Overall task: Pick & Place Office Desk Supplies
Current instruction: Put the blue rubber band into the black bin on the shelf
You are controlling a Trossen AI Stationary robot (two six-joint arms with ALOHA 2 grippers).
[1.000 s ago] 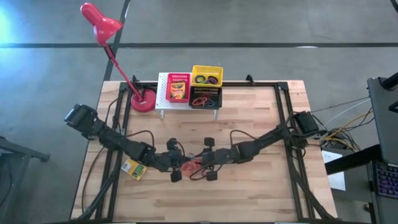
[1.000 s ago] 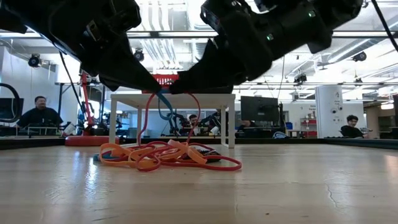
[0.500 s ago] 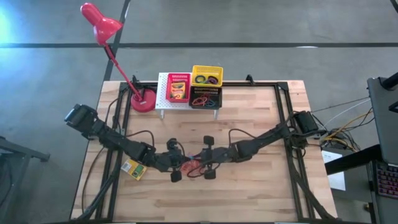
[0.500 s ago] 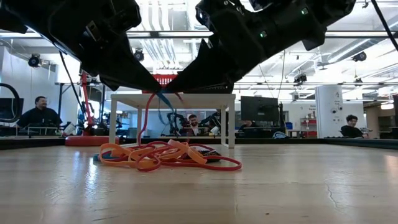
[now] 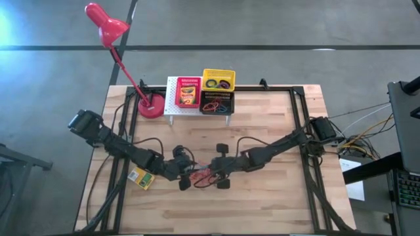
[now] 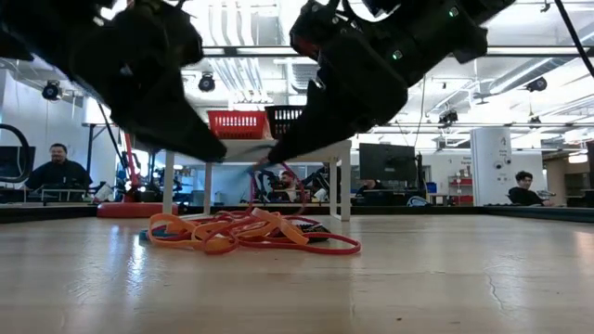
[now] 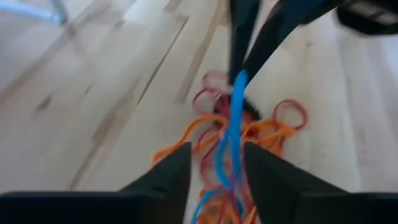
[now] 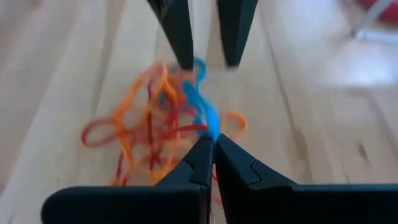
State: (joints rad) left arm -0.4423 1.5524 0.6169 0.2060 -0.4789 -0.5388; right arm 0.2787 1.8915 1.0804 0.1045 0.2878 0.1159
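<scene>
Overhead and table-level views of a wooden table (image 5: 275,131) with both arms meeting near its middle over a tangled pile of orange and red rubber bands (image 6: 246,232). Right gripper (image 8: 212,146): fingers pressed nearly together, pinching a blue rubber band (image 8: 202,109) that runs up from the pile. Left gripper (image 7: 214,158): fingers parted, the same blue band passing through the gap between them; grip on it not discernible. Both fingertip pairs poised just above the pile, nose to nose in the low view. Small yellow-and-green box (image 5: 140,177) lying flat near the left table edge, beside the left arm. At the far edge, a white perforated rack (image 5: 172,98) carrying a red basket (image 5: 188,92) with a similar box inside, a yellow basket (image 5: 218,80) holding coloured rings, and a black basket (image 5: 217,104). Red desk lamp (image 5: 105,25) standing just left of the rack.
</scene>
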